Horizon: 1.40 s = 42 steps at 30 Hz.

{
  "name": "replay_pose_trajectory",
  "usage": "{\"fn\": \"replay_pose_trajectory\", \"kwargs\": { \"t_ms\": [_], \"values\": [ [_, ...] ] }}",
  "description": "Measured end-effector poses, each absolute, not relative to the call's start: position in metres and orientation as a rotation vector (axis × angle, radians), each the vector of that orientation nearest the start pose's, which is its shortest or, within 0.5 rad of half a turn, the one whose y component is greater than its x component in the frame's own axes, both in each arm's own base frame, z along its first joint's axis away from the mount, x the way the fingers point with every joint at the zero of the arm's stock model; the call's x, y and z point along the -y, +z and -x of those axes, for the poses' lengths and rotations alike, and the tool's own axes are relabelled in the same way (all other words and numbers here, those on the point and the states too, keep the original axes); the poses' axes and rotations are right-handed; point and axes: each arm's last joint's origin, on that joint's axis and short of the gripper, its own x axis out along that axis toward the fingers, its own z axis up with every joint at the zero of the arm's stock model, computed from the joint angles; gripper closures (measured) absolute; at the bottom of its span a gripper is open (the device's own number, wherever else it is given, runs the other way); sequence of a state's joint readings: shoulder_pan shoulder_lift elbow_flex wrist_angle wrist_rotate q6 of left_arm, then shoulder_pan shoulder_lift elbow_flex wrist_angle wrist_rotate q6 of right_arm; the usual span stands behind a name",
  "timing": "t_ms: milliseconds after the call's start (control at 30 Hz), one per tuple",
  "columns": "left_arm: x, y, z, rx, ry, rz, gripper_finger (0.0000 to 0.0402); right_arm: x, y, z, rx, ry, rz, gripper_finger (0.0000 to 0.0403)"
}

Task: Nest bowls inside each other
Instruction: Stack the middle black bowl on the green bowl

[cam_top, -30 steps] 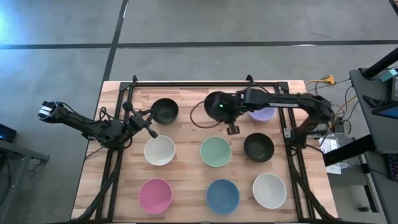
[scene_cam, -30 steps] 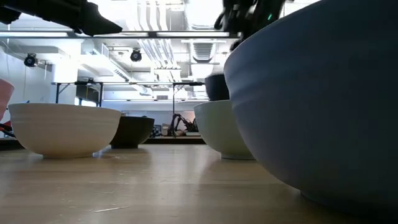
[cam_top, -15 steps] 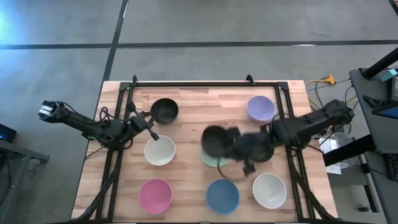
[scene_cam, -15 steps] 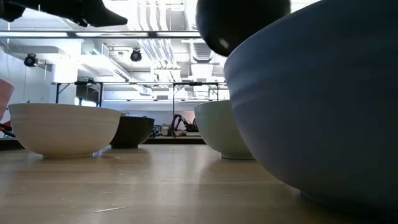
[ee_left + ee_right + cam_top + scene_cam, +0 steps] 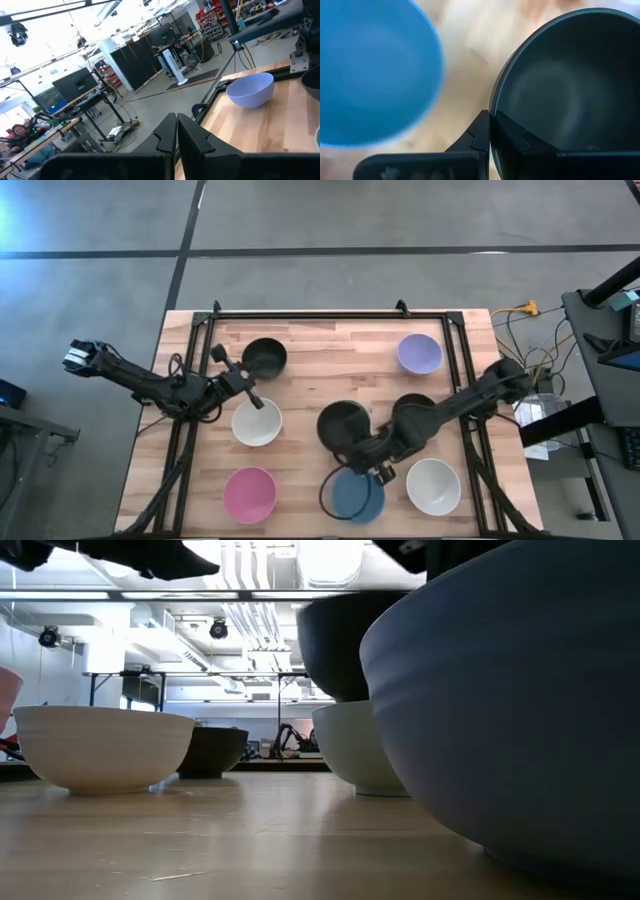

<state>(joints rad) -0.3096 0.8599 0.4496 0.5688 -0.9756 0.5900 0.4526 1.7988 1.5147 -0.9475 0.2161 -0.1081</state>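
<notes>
My right gripper (image 5: 362, 452) is shut on a black bowl (image 5: 343, 425), which covers the mint green bowl in the high view. In the low view the black bowl (image 5: 340, 645) hangs just above the pale mint bowl (image 5: 352, 748). A second black bowl (image 5: 412, 406) is partly under the right arm, and a third (image 5: 264, 357) stands far left. The lavender (image 5: 419, 353), white (image 5: 257, 423), pink (image 5: 249, 494), blue (image 5: 357, 495) and second white (image 5: 433, 485) bowls rest on their bases. My left gripper (image 5: 252, 397) is shut, hovering at the white bowl's far edge. My right gripper pinches the black bowl's rim (image 5: 496, 100) on its near side, one finger inside the bowl and one outside. The fingers come from above, pointing down. The bowl hangs upright, its base at the mint bowl's rim; I cannot tell whether the two touch.
A black metal frame (image 5: 330, 314) borders the wooden table's (image 5: 300, 385) far edge and both sides. Bare wood lies in the far middle between the far-left black bowl and the lavender one. Cables hang off the right edge.
My right gripper has carried the black bowl from the far middle of the table toward the near edge, over the mint green bowl, and lowered it there. The bowl stayed upright in the hold.
</notes>
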Motion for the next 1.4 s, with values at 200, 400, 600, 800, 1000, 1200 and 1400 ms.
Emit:
{"fn": "replay_pose_trajectory", "kwargs": {
  "t_ms": [200,400,600,800,1000,1200,1400],
  "values": [
    [0.032,0.274,-0.178,-0.068,0.680,-0.469,0.0402,-0.154,0.250,-0.336,-1.275,0.224,0.555,0.0390],
    [0.032,0.275,-0.177,-0.064,0.681,-0.465,0.0402,-0.146,0.244,-0.338,-1.292,0.199,0.532,0.0390],
    [0.032,0.274,-0.178,-0.071,0.679,-0.469,0.0402,-0.137,0.237,-0.338,-1.325,0.198,0.498,0.0390],
    [0.032,0.274,-0.179,-0.072,0.679,-0.470,0.0402,-0.129,0.227,-0.342,-1.319,0.244,0.432,0.0390],
    [0.032,0.274,-0.178,-0.071,0.679,-0.470,0.0402,-0.126,0.220,-0.342,-1.292,0.298,0.411,0.0390],
    [0.032,0.274,-0.178,-0.071,0.679,-0.469,0.0402,-0.126,0.213,-0.345,-1.242,0.310,0.411,0.0390],
    [0.032,0.273,-0.179,-0.072,0.679,-0.470,0.0402,-0.124,0.211,-0.346,-1.232,0.307,0.406,0.0390]
  ]
}}
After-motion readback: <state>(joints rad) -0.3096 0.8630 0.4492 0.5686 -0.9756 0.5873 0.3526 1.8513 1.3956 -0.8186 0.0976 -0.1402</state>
